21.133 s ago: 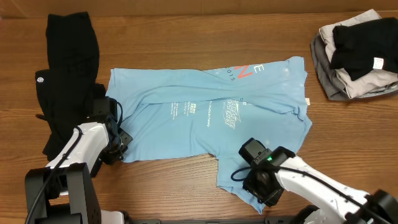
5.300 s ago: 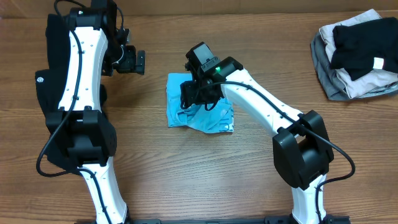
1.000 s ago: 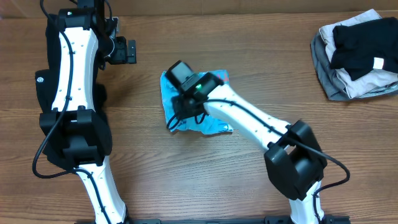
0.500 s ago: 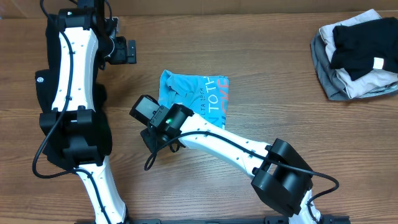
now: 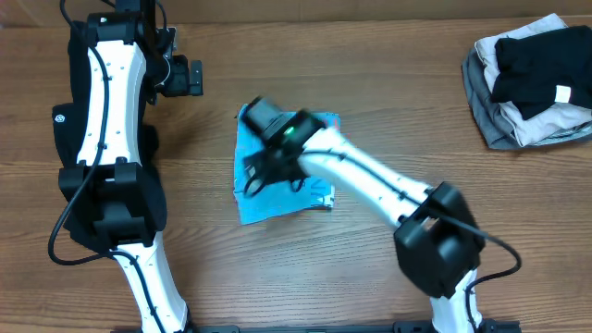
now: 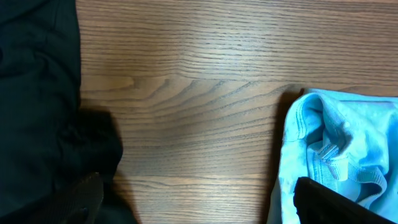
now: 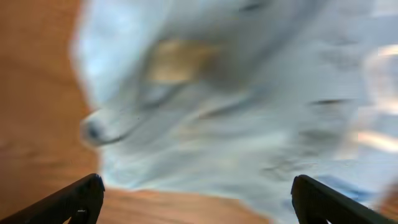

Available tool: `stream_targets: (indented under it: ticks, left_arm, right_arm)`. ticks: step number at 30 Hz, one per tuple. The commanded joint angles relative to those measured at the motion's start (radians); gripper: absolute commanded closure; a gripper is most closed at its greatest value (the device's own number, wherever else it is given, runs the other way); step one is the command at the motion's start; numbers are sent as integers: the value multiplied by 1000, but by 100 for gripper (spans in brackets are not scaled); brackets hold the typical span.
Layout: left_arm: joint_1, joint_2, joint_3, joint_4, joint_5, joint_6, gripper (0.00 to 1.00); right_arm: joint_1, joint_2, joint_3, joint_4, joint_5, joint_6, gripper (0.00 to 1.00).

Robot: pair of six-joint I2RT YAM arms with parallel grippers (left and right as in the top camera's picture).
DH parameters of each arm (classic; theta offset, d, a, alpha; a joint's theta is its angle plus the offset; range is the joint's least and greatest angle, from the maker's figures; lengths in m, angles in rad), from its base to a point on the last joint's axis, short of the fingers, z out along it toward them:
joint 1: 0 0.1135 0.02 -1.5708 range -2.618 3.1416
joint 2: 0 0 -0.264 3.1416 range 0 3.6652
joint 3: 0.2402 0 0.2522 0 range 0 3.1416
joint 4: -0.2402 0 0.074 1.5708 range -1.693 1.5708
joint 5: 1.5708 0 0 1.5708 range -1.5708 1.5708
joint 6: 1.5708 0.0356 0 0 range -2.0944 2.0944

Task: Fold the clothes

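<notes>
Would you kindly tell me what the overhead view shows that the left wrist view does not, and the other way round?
Only the overhead view shows the right arm reaching over the light blue T-shirt, the pile of clothes at the far right, and the white round logo on the black garment. Only the left wrist view shows the T-shirt's stitched edge up close. Both show the T-shirt, the black garment and the bare wooden table between them.

light blue t-shirt (image 5: 257, 203) folded small, centre; black garment (image 5: 63, 139) far left
</notes>
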Motion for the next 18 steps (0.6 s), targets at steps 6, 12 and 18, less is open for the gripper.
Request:
stream_targets:
  ticks: [6,12,18]
  left_arm:
    - [6,-11,21,8,-2,-7,0]
    - [5,-11,21,8,6,-14,0]
    - [5,-11,21,11,5,-37,0]
  right_arm:
    - [-126,39,-42,7,-26,-74,1]
    - [-169,49,-108,45,-30,-65,1]
    - [-177,62,-149,105,-30,-62,1]
